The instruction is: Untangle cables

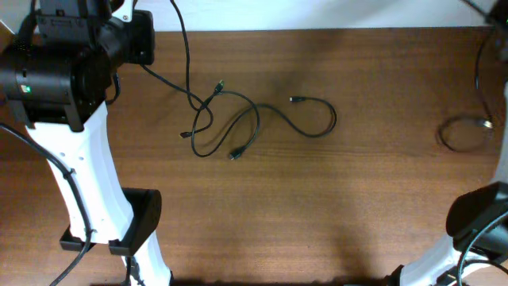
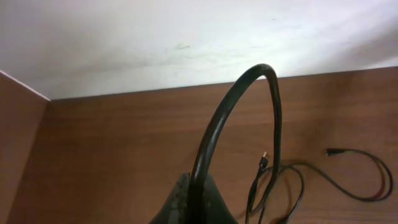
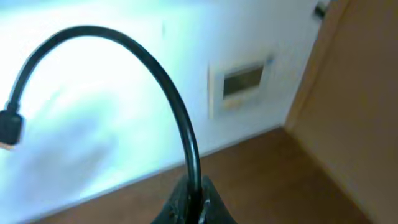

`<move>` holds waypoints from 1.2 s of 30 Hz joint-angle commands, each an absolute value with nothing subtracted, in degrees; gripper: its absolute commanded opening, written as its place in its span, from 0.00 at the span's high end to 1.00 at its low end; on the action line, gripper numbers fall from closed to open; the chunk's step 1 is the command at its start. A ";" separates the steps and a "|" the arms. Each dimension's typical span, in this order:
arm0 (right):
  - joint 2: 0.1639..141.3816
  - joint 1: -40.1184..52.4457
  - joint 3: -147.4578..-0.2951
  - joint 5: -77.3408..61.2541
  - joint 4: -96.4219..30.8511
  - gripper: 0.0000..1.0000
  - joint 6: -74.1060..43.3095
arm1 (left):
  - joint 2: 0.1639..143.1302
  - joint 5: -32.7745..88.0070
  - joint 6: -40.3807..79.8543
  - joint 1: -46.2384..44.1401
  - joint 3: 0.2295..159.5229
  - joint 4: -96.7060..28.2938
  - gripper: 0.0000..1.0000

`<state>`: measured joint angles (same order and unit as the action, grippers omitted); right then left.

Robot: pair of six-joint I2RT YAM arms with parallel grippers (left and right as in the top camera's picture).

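A loose tangle of thin black cables (image 1: 238, 127) lies on the wooden table (image 1: 333, 206), left of the middle, with several small plug ends showing. It also shows in the left wrist view (image 2: 277, 183). My left gripper (image 2: 196, 202) is shut on one cable (image 2: 249, 87), which arches up from the jaws and drops into the tangle. My right gripper (image 3: 194, 199) is shut on another cable (image 3: 155, 68), which arches up and left to a free plug end (image 3: 9, 127). The lower part of that cable lies in a small loop (image 1: 464, 132) at the table's right side.
The left arm's black and white body (image 1: 71, 119) covers the table's left side and its base (image 1: 139, 226) stands at the front left. The right arm's base (image 1: 476, 222) is at the front right. A white wall (image 2: 186, 37) runs behind the table's far edge.
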<state>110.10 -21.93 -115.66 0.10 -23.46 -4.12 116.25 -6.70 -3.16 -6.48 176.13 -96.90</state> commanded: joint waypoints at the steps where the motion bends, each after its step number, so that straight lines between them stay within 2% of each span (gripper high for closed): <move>1: 109.23 -24.12 -119.50 -2.74 -18.50 0.96 -7.16 | 115.42 -6.02 -3.46 -7.14 176.07 -96.55 1.00; 5: 113.51 -24.40 -119.48 0.67 -8.56 0.96 -3.27 | 115.42 -9.04 -4.58 -7.14 176.07 -96.68 1.00; 11: 130.19 -22.39 -119.48 -0.03 -16.95 0.96 -3.60 | 115.42 -9.04 -4.58 -7.14 176.07 -96.71 1.00; 20: 143.11 -21.32 -119.37 -1.19 -23.51 0.96 -3.86 | 115.42 -9.50 -4.60 -7.14 176.07 -96.57 1.00; 21: 142.96 -21.34 -119.74 -1.93 -23.44 0.01 -3.88 | 115.42 -9.50 -4.58 -7.14 176.07 -96.60 1.00; 26: 137.88 -21.39 -121.40 -10.83 -24.62 0.01 1.21 | 115.42 -9.47 -4.60 -7.14 176.07 -96.68 1.00; 29: 128.18 -21.39 -125.03 -10.17 -27.77 0.01 0.80 | 115.42 -9.47 -4.58 -7.14 176.07 -96.71 1.00; 31: 121.99 -21.39 -126.34 -6.46 -37.65 0.01 -4.36 | 115.42 -9.45 -4.56 -7.14 176.07 -96.71 1.00; 33: 117.89 -21.45 -126.34 -0.40 -52.84 0.01 -7.40 | 115.42 -9.45 -4.58 -7.14 176.07 -96.71 1.00; 35: 118.74 -21.45 -125.58 12.45 -68.79 0.01 -13.04 | 115.42 -9.47 -4.64 -7.14 176.07 -96.71 1.00; 36: 118.89 -21.65 -124.77 18.68 -70.41 0.01 -17.04 | 115.42 -9.56 -4.82 -7.14 176.07 -96.71 1.00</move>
